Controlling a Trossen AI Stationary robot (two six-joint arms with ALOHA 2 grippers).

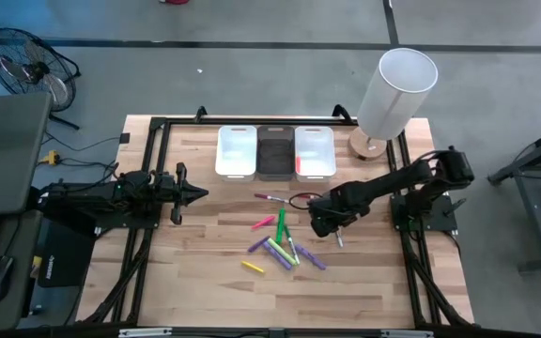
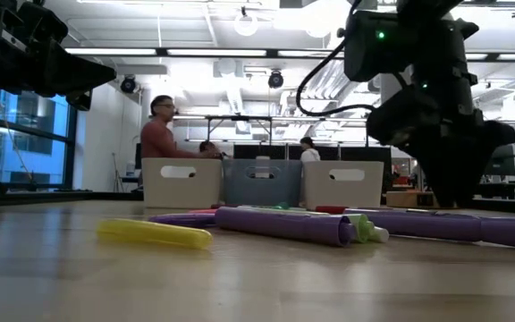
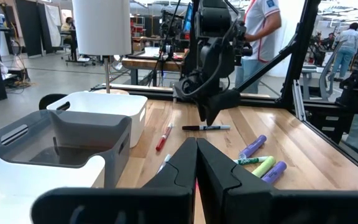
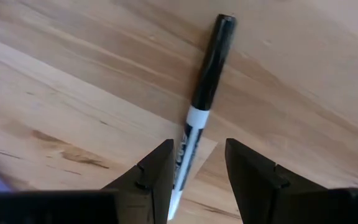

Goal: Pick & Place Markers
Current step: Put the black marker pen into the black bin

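Many small coloured markers (image 1: pixel 281 246) lie on the wooden surface (image 1: pixel 205 272) beside the right hand (image 1: pixel 325 225). Left hand (image 3: pixel 196 163) is shut, holding nothing. Right hand's fingers (image 4: pixel 156 168) stand apart around a black-and-white marker (image 4: pixel 202 93).

The robot has 2 dark arms. The left arm lies low on the left side of the table, stretched toward the middle. Its wrist is level, and the left gripper (image 1: pixel 193 194) points across the table toward the other arm. Its 2 fingers (image 3: pixel 185 163) are pressed together with no gap between them, and they hold nothing.

The right arm reaches from the right side of the table toward the centre, with the elbow bent and the wrist turned down. The right gripper (image 1: pixel 337 235) points straight down, close above the table surface. Its 2 fingers (image 4: pixel 157 167) stand partly apart, 1 on each side of a narrow gap.
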